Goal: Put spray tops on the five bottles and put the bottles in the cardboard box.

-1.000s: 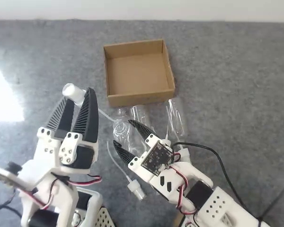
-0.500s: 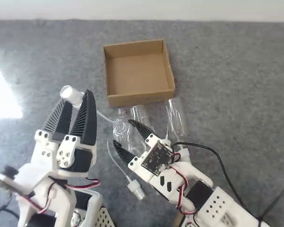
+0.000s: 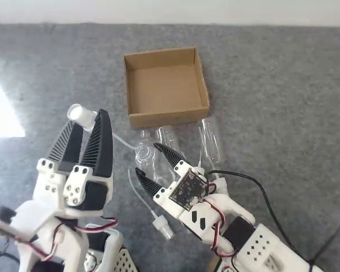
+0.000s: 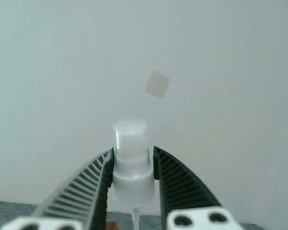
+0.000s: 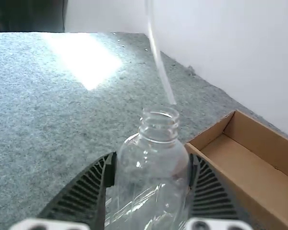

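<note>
Two parts must line up.

High view: your left gripper (image 3: 90, 118), at lower left, clamps the spray top (image 3: 78, 113). Its dip tube (image 3: 124, 141) slants right toward the bottle (image 3: 150, 165), pinched in the right gripper (image 3: 147, 159) at centre.

Left wrist view: the spray top (image 4: 130, 141) is squeezed at the fingertips.

Right wrist view: the dip tube (image 5: 158, 62) comes down steeply from the top, its tip at the rim of the bottle's (image 5: 153, 167) open neck.

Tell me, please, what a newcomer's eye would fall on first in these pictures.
The left gripper holds a white spray top aloft, its thin tube slanting down to near the mouth of the clear bottle clamped in the right gripper. Behind them the open box sits on the grey carpet, with more bottles lying along its front wall.
</note>
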`<state>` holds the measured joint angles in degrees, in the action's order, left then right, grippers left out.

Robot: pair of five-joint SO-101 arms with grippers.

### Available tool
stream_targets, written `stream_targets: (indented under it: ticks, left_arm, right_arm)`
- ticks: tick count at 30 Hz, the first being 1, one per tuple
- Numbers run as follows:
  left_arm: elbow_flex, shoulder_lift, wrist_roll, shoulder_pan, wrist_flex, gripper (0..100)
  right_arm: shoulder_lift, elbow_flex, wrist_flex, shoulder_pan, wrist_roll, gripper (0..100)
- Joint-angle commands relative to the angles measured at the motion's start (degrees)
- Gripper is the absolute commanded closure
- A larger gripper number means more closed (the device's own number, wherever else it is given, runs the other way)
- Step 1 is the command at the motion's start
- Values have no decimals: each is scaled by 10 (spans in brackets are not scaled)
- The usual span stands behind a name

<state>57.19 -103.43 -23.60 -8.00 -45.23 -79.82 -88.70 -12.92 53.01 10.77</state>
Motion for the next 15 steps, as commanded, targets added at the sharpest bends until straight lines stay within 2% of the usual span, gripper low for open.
stream_targets:
  ticks: [1,15]
  left_arm:
    - [-29,-11,23,2,-3,987]
    - [-22,-11,24,-3,-40,987]
  right_arm:
    - [-9,5,15,0,11,890]
    - [-9,5,15,0,11,890]
